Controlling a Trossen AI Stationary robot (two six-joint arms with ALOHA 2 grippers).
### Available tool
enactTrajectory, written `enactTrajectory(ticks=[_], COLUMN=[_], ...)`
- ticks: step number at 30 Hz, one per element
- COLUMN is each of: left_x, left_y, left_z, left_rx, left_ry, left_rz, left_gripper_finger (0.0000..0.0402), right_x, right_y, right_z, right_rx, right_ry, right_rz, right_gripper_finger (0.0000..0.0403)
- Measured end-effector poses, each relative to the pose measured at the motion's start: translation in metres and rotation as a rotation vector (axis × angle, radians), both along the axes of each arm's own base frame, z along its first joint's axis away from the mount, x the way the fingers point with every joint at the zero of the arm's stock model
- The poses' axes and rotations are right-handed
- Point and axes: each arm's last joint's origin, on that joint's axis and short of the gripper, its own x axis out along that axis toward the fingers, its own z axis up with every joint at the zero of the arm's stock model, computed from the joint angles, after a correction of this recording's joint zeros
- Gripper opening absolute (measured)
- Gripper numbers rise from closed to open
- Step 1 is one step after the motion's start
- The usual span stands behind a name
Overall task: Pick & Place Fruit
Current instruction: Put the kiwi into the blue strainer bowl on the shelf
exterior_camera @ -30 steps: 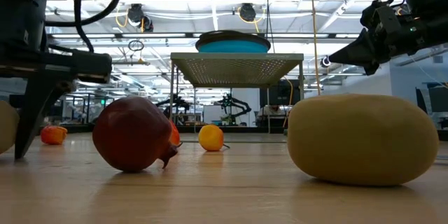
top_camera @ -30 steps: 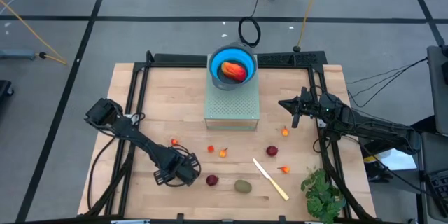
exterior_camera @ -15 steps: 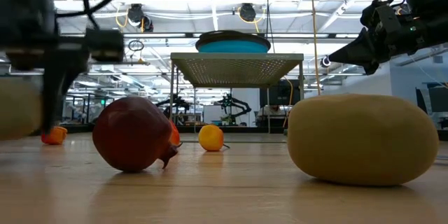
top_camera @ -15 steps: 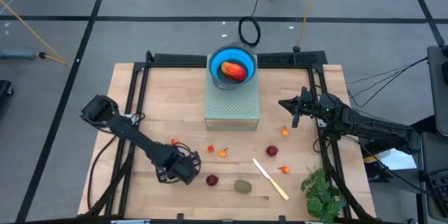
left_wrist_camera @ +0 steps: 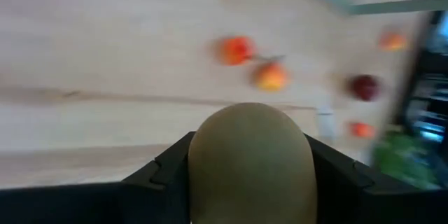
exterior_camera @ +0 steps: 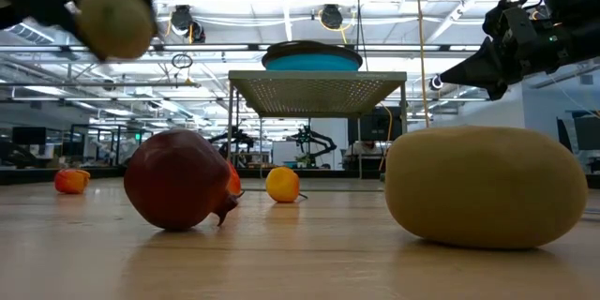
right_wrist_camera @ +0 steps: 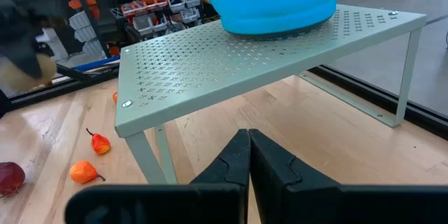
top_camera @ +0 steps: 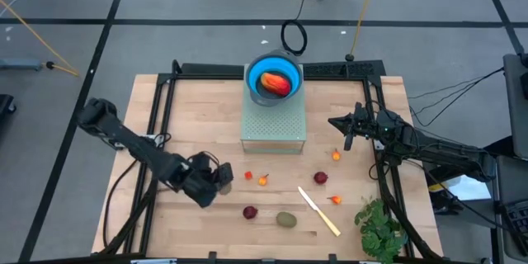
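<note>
Over the table (top_camera: 181, 107), left gripper (top_camera: 216, 176) apparently clamps a kiwi (left_wrist_camera: 250, 162).

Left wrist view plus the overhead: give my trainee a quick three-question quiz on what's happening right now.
1. True or false: the left pincer holds a kiwi clear of the table.
2. What lies in the blue bowl on the perforated stand? A) a dark red ball B) a red-orange oval fruit C) the cream knife
3. Fill in: the right pincer waits with its fingers ____.

Key: 1 true; 2 B; 3 shut.
</note>
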Motion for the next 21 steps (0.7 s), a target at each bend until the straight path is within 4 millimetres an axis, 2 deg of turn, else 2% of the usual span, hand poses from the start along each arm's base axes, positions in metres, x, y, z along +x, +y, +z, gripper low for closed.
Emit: enactTrajectory(ticks=[5,11,14,21], left_x=[-0.002,0.007,0.013,0.026], left_y=[0.005,0.006,0.005,0.006], left_z=[0.021,0.035,0.042,0.060], left_rx=[0.090,0.174,0.187,0.250], left_ry=[-0.161,-0.309,-0.378,-0.549], left_rz=[-0.005,-0.038,-0.066,-0.129], left_gripper_finger=[0.0222,0.0193,0.0191,0.0225], right_x=[0.000,0.000,0.000,0.000], right_y=[0.000,0.000,0.000,0.000], right_z=[0.000,0.000,0.000,0.000], right_rx=[0.000,0.000,0.000,0.000], right_ry=[0.000,0.000,0.000,0.000], right_rz=[0.000,0.000,0.000,0.000], right_gripper_finger=[0.0000,0.0000,0.0000,0.0000])
